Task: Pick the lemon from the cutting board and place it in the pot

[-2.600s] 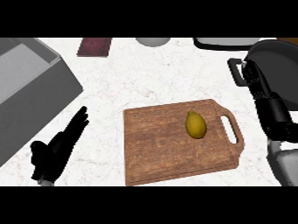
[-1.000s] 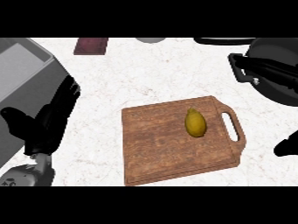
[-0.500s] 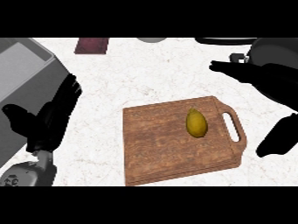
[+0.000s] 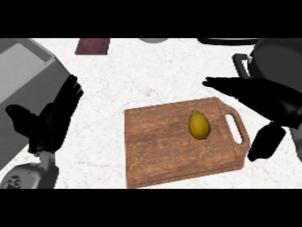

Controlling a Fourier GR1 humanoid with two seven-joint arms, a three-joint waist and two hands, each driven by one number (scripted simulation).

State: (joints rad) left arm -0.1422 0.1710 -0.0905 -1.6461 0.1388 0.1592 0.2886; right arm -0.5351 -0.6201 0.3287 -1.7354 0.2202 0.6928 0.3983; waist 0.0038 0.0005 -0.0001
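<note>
One step underway: approach. Right hand [image 4: 277, 104] spread wide, empty; lemon [image 4: 199, 124] near, left of its thumb. Next: descend, enclose lemon.

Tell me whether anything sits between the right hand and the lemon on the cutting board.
Nothing visible does. The right hand is open by the handle end of the cutting board, and the lemon lies alone on it. Only bare wood shows between them.

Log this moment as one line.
lemon: on cutting board, untouched | right hand: open, right of lemon, near pot | left hand: open, resting at left
</note>
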